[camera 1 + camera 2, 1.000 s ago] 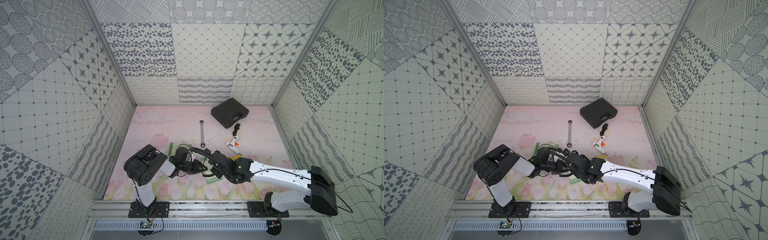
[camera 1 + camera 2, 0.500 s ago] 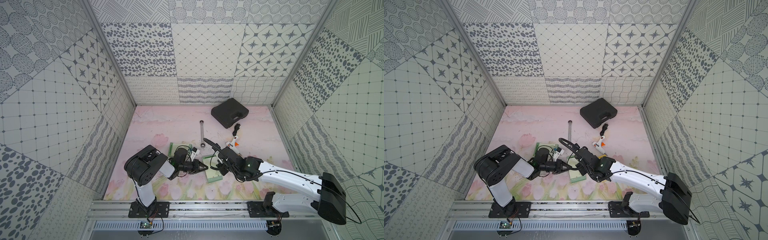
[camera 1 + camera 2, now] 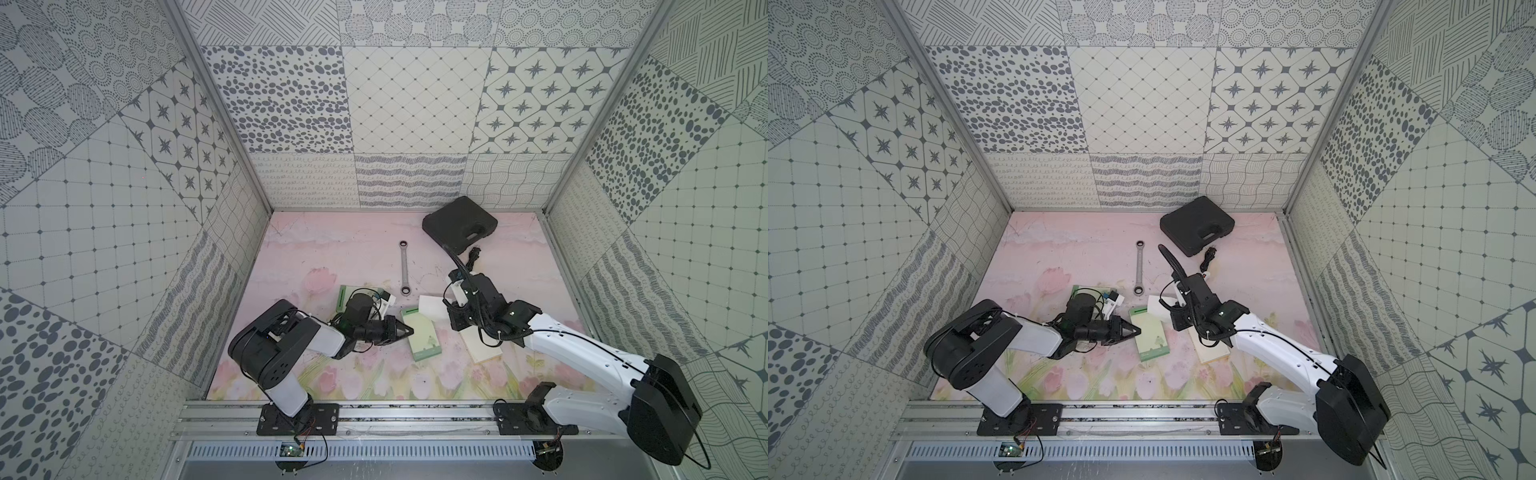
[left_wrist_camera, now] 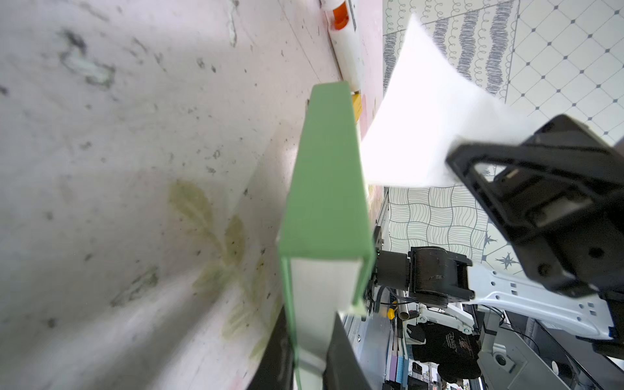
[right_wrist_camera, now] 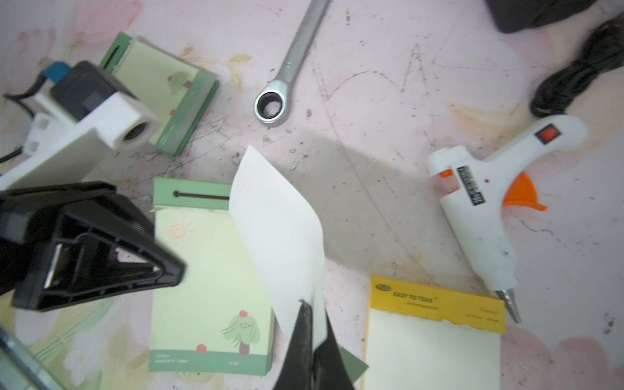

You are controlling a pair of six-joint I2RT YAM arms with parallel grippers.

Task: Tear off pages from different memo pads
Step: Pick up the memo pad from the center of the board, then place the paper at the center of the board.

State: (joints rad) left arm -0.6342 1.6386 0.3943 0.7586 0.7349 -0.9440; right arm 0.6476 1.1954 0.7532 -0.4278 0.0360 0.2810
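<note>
1. The left pincer (image 3: 409, 331) pinches the middle green memo pad (image 5: 209, 270) by its edge just above the tabletop (image 5: 388, 162); a weak hold could let it slide.
2. The right pincer (image 5: 309, 317), pressed onto a pale page (image 5: 277, 229) held above that pad, might crease or drop it.

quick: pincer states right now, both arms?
Left pincer: closed on the edge of the green pad.
Right pincer: closed on a white page, held up off the table.
</note>
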